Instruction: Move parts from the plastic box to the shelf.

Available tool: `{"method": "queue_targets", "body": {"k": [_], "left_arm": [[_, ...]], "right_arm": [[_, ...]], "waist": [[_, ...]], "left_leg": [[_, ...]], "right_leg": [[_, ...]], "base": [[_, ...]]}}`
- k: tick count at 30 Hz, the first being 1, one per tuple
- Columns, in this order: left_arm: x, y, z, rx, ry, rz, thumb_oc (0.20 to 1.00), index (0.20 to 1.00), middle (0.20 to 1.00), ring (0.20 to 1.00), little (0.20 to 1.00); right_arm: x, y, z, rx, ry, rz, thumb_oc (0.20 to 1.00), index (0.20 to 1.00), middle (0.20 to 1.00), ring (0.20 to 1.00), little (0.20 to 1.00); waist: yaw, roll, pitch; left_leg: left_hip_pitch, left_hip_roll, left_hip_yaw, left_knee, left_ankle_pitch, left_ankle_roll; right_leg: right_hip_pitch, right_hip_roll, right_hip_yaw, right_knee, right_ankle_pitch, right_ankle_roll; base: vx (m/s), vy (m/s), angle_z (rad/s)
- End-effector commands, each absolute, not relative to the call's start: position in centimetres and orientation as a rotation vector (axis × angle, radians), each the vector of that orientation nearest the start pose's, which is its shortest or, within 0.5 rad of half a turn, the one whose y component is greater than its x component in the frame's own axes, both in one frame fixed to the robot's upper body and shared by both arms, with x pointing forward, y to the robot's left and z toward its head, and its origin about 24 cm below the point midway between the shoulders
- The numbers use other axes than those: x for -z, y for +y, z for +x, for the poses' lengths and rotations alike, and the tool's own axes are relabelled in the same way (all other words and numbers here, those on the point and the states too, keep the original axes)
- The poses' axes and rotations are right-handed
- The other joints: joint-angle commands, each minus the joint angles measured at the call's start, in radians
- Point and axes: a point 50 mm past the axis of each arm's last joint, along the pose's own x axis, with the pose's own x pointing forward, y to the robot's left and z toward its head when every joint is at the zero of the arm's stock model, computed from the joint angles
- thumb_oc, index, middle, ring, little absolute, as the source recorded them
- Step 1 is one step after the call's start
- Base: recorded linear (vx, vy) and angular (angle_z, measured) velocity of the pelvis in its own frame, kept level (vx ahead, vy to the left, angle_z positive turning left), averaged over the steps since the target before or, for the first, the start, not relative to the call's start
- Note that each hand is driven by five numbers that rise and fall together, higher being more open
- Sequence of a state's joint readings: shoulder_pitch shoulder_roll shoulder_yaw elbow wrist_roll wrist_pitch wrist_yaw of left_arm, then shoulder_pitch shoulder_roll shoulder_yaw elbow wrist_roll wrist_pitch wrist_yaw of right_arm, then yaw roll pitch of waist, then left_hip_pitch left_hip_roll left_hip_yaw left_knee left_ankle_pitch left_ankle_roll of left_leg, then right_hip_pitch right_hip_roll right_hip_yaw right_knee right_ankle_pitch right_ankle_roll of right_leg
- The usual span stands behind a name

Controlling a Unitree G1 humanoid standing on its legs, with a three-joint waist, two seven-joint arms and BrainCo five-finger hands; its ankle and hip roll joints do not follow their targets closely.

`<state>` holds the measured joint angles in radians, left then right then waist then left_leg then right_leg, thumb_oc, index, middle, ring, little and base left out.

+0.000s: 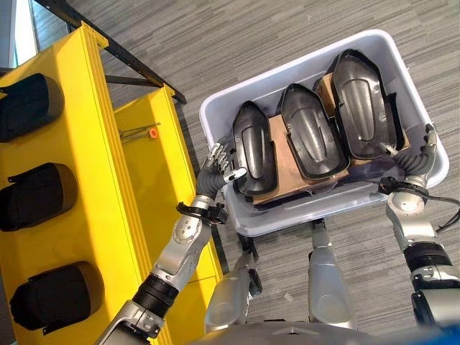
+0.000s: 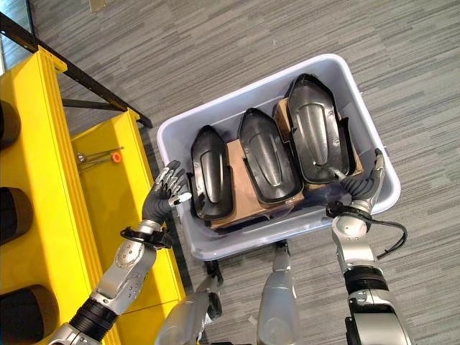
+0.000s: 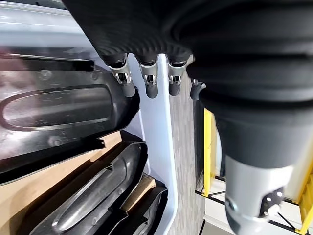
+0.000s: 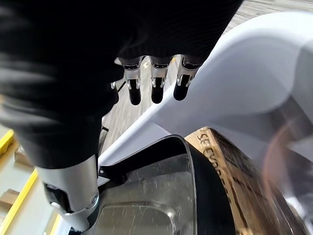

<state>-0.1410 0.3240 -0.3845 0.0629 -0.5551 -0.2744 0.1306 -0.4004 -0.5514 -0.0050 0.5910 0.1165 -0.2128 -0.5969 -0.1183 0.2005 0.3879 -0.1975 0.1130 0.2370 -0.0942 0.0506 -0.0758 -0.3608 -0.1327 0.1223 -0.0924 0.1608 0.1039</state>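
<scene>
Cardboard [image 1: 287, 162] mostly hidden under parts [image 1: 310, 133].

floor [image 1: 287, 29]: grey striped carpet, running under the whole scene and widest from 12 to 3 o'clock.
black bar [image 1: 122, 50]: dark metal strip running slantwise as part of the yellow rack's frame at about 11 o'clock.
orange-tipped tool [image 1: 140, 133]: thin metal rod with an orange end, at about 9 o'clock from centre.
cardboard [image 1: 284, 154]: brown sheets, seen as flat edges near the centre, toward 3 o'clock.
</scene>
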Motion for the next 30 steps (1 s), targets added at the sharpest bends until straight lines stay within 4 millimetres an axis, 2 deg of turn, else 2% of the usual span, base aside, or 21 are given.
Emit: {"method": "queue_targets", "body": {"k": [1, 14, 30], "left_arm": [[-8.9, 12.2, 27.5, 0.248, -0.286, -0.239, 1.0, 1.0, 1.0, 1.0, 1.0], [-9.9, 11.6, 27.8, 0.277, -0.317, -0.243, 1.0, 1.0, 1.0, 1.0, 1.0], [-10.4, 11.6, 27.8, 0.258, -0.341, -0.263, 1.0, 1.0, 1.0, 1.0, 1.0]], "right_arm": [[-12.9, -32.1, 31.8, 0.781, -0.261, -0.401, 1.0, 1.0, 1.0, 1.0, 1.0], [-16.3, -34.0, 33.3, 0.821, -0.262, -0.501, 1.0, 1.0, 1.0, 1.0, 1.0], [-17.3, -32.7, 34.5, 0.78, -0.28, -0.609, 1.0, 1.0, 1.0, 1.0, 1.0]], "waist": [[0.002, 0.0, -0.016], [0.016, 0.017, 0.005], [0.027, 0.016, 0.007]], "left_leg": [[0.055, 0.045, -0.06, 0.042, -0.01, -0.056], [0.033, 0.043, -0.066, 0.034, 0.009, -0.064], [0.024, 0.042, -0.075, 0.02, 0.017, -0.064]], "right_leg": [[-0.009, -0.022, -0.009, 0.081, -0.062, 0.034], [-0.054, -0.011, -0.004, 0.105, -0.066, 0.029], [-0.078, 0.002, -0.008, 0.118, -0.072, 0.021]], "base": [[0.0, 0.0, 0.0], [0.0, 0.0, 0.0], [0.0, 0.0, 0.0]]}}
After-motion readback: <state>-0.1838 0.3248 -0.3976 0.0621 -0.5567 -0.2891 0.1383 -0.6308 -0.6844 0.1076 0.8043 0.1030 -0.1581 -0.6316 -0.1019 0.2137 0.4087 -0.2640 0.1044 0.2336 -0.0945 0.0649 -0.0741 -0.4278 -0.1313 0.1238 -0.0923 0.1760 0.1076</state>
